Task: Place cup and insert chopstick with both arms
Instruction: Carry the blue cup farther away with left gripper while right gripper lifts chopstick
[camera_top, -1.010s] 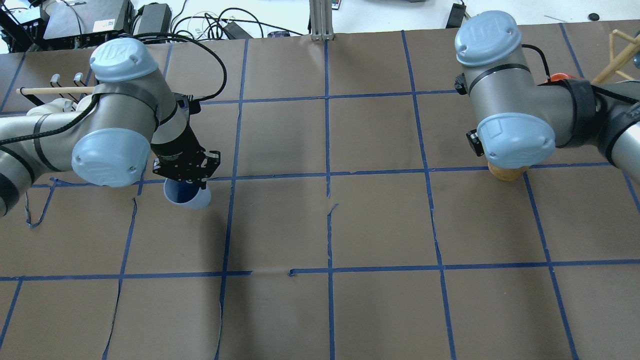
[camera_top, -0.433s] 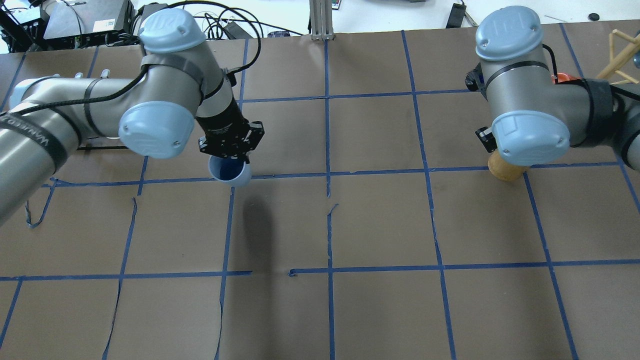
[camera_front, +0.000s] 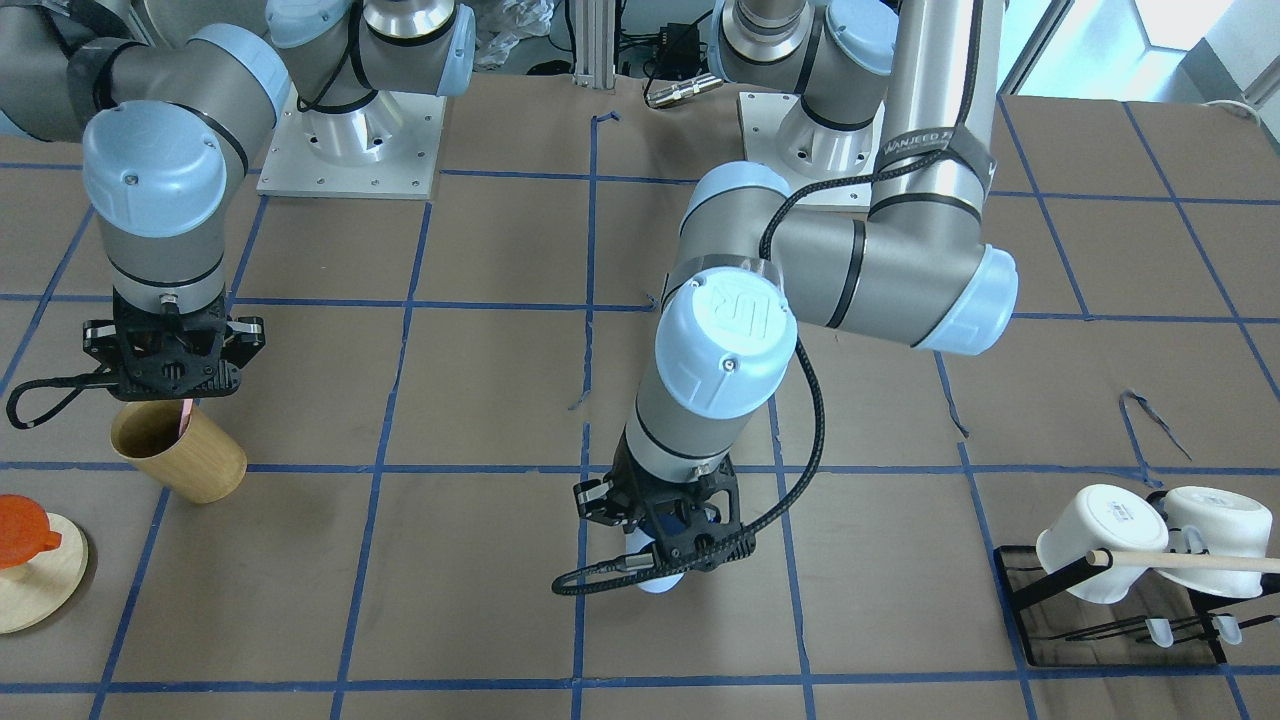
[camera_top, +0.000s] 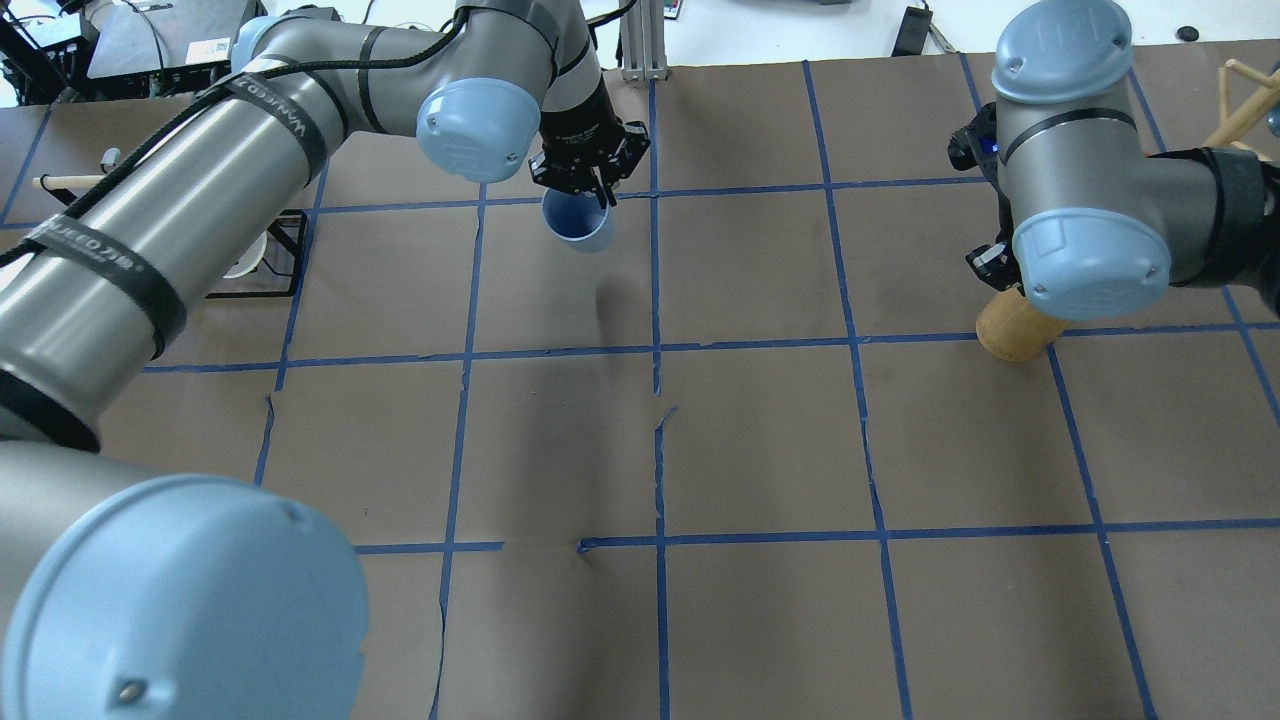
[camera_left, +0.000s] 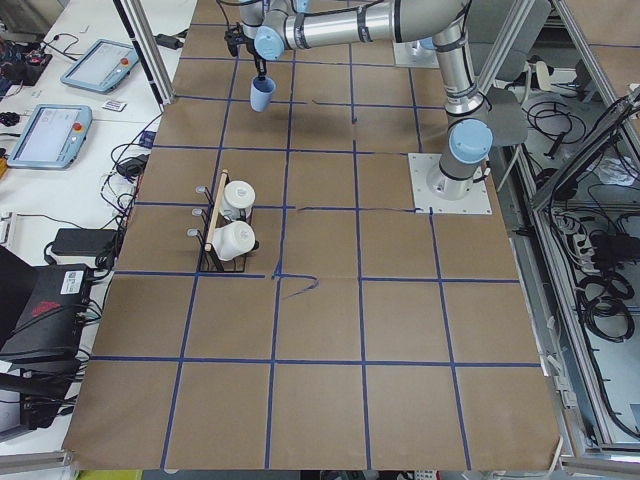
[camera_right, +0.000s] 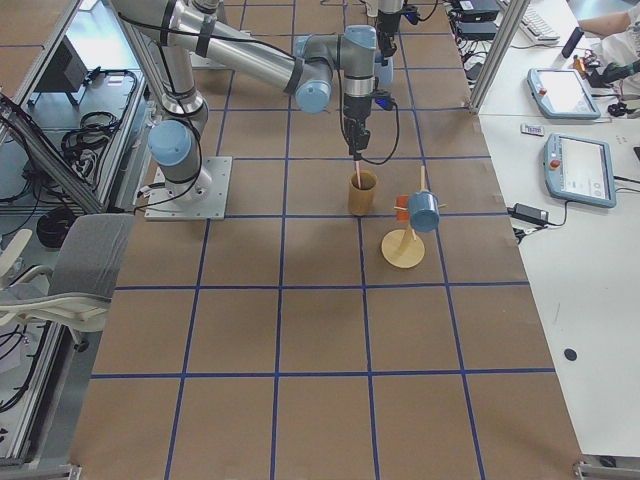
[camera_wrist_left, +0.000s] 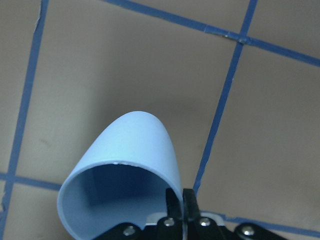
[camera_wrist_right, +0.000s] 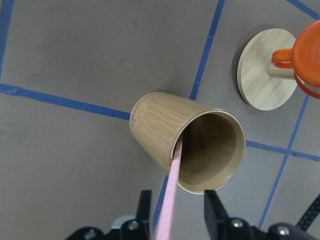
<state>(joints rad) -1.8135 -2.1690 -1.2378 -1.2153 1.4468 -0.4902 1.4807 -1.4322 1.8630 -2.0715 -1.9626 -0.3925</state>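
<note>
Located at the counter (camera_top: 760, 450) end farthest from the wooden cup (camera_front: 185, 455): a mug rack (camera_front: 1020, 590) with two white mugs (camera_front: 1100, 545) and a wooden rod (camera_front: 1190, 562). Judged no hindrance.

Carried the cup (camera_top: 578, 228) over the last second away from that rack end and nearer to the wooden cup, though still well apart from it. Held it by the rim in the left pincer (camera_top: 598, 192), clenched with one finger inside the wall and one outside. Kept it mouth-up and clear of the counter, judging by the shadow lying apart from it. Judged as the transport stage: cup not yet set down, so insertion not yet possible.

Shifted the right arm only slightly over the same second. Positioned the right pincer (camera_wrist_right: 176, 200) directly above the wooden cup, released, with a finger on either side of the chopstick (camera_wrist_right: 172, 185) and a gap showing on each side. Left the chopstick leaning inside the wooden cup, its upper end rising between the fingers. Judged not yet gripped: closing and a straight lift required, since the wooden cup's wall surrounds the lower end.

Noted just beside the wooden cup, on its side away from the rack: a round wooden stand (camera_wrist_right: 260, 70) carrying an orange cup (camera_wrist_right: 307, 60). Judged close enough to call for care in withdrawing the chopstick.
</note>
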